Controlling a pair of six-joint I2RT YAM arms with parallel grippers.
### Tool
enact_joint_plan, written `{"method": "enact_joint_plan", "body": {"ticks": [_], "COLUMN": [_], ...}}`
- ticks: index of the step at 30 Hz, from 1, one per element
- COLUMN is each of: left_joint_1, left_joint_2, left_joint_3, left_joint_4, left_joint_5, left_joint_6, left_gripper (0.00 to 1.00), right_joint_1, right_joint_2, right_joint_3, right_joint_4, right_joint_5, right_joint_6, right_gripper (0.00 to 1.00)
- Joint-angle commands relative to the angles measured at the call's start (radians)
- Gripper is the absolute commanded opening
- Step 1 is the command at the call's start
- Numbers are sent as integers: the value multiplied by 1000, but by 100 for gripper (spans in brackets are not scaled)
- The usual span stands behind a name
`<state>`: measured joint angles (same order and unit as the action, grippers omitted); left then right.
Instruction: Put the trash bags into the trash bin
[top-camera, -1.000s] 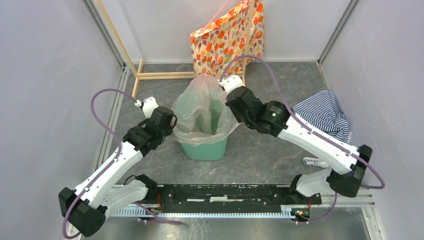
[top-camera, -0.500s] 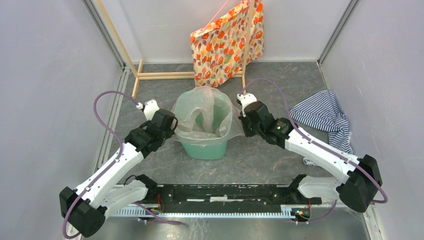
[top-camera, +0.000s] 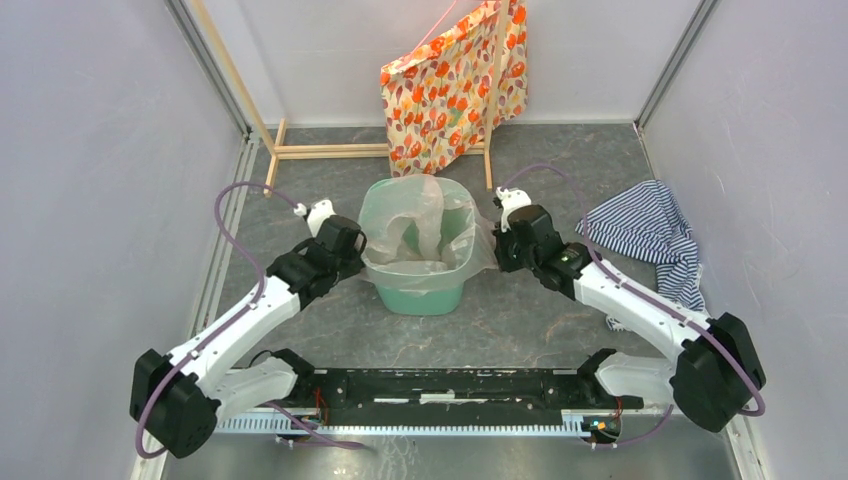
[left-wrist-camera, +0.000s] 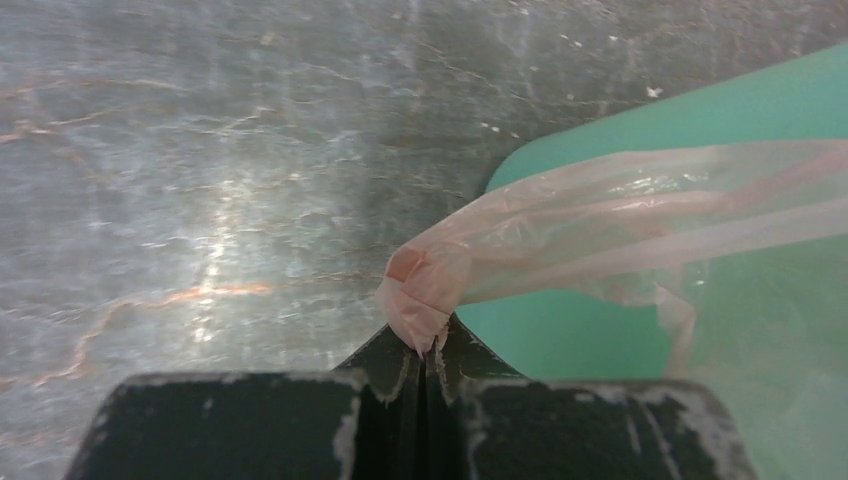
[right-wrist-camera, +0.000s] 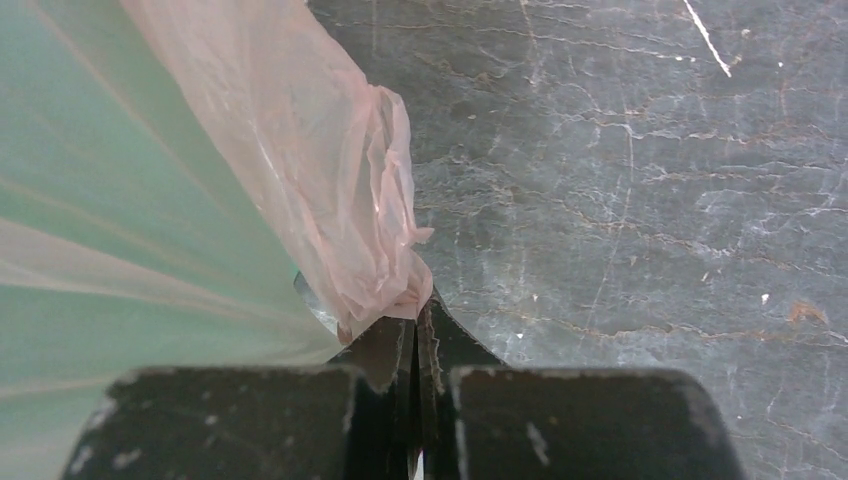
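Overhead, grey marbled tabletop (top-camera: 520, 320) w/ white walls (top-camera: 100, 150), left gripper (left-wrist-camera: 425, 345) & right gripper (right-wrist-camera: 415, 330) pinching trash bag (top-camera: 400, 215) on trash bin (top-camera: 420, 302)

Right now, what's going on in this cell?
Both arms are lining the mint-green trash bin with a translucent trash bag. The left jaws are shut on a bunched fold of the bag at the bin's left side, and the right jaws are shut on a fold at its right side. The bag's mouth is stretched between them and its body hangs inside the bin. The bin's far-left rim looks uncovered. An orange floral bag and a striped cloth sit untouched.
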<state>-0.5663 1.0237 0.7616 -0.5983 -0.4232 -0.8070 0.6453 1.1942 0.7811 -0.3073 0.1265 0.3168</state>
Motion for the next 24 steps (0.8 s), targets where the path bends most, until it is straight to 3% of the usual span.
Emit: {"method": "enact_joint_plan", "body": {"ticks": [1, 7, 13, 24], "left_joint_1": [-50, -213, -190, -135], "left_joint_2": [51, 178, 177, 158], "left_joint_3": [-18, -5, -55, -138], "left_joint_4": [161, 225, 168, 151], "left_joint_5": [93, 60, 13, 19], "left_joint_6": [9, -62, -142, -139], "left_gripper": [2, 2, 2, 2], "right_joint_1": [-55, -142, -160, -201], "right_joint_2": [29, 59, 79, 67], "right_joint_3": [14, 5, -86, -256], "right_joint_4": [26, 29, 68, 109], "right_joint_5": [-17, -43, -53, -3], "right_joint_6": [-22, -28, -15, -5], "right_gripper": [0, 0, 0, 0]}}
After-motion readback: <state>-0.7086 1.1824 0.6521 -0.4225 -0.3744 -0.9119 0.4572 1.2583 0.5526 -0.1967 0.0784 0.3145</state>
